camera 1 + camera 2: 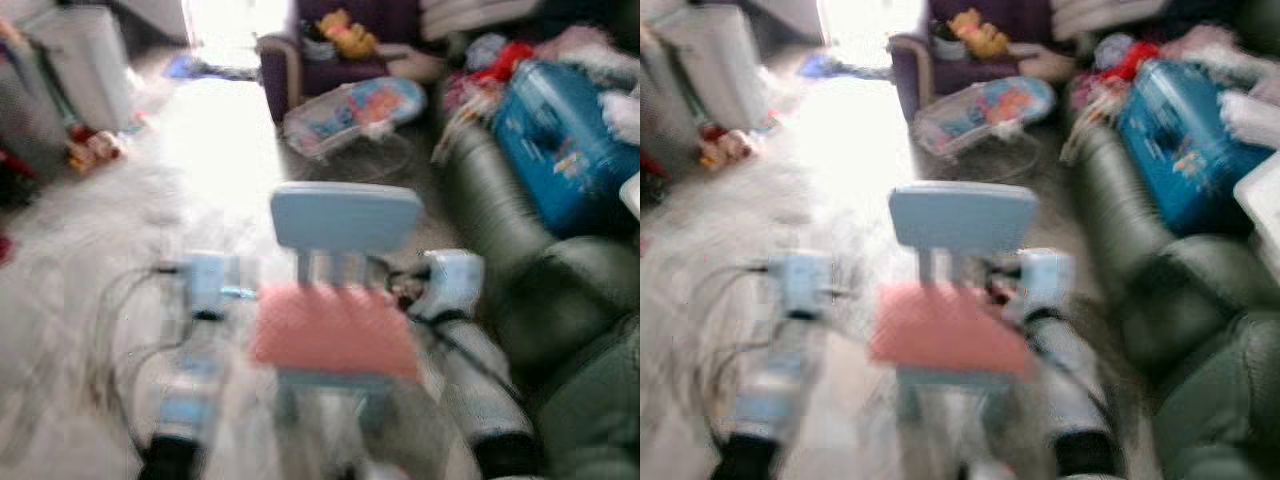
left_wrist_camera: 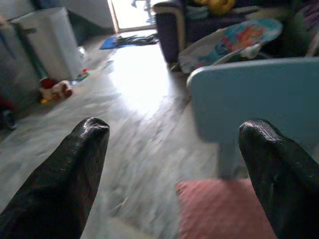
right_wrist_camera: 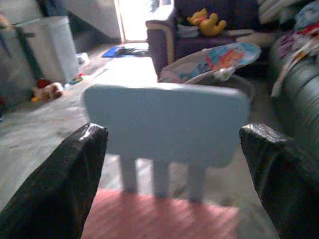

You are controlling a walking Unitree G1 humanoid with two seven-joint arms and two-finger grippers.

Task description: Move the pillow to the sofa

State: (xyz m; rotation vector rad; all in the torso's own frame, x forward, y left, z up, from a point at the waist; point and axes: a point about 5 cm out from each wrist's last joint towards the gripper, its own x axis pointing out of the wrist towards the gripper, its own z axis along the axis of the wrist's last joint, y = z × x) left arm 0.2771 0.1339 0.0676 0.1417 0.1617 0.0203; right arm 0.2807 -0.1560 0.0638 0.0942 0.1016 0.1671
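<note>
A pink pillow (image 1: 335, 330) lies flat on the seat of a small light-blue child's chair (image 1: 345, 218) right in front of me. The head views are blurred. My left gripper (image 2: 174, 134) is open beside the chair's left side, its black fingers (image 2: 75, 169) wide apart, and the pillow's corner (image 2: 219, 209) lies just ahead of them. My right gripper (image 3: 172, 134) is open too and faces the chair's back, with the pillow (image 3: 159, 219) low between its fingers. Neither gripper touches the pillow. A dark green sofa (image 1: 520, 230) runs along the right.
A blue bag (image 1: 560, 150) and clothes lie on the green sofa. A baby bouncer (image 1: 355, 110) stands behind the chair, and a purple armchair (image 1: 330, 60) stands further back. At the far left are a white bin (image 1: 85, 60) and toys (image 1: 95, 148). Cables (image 1: 130, 330) trail along my left arm.
</note>
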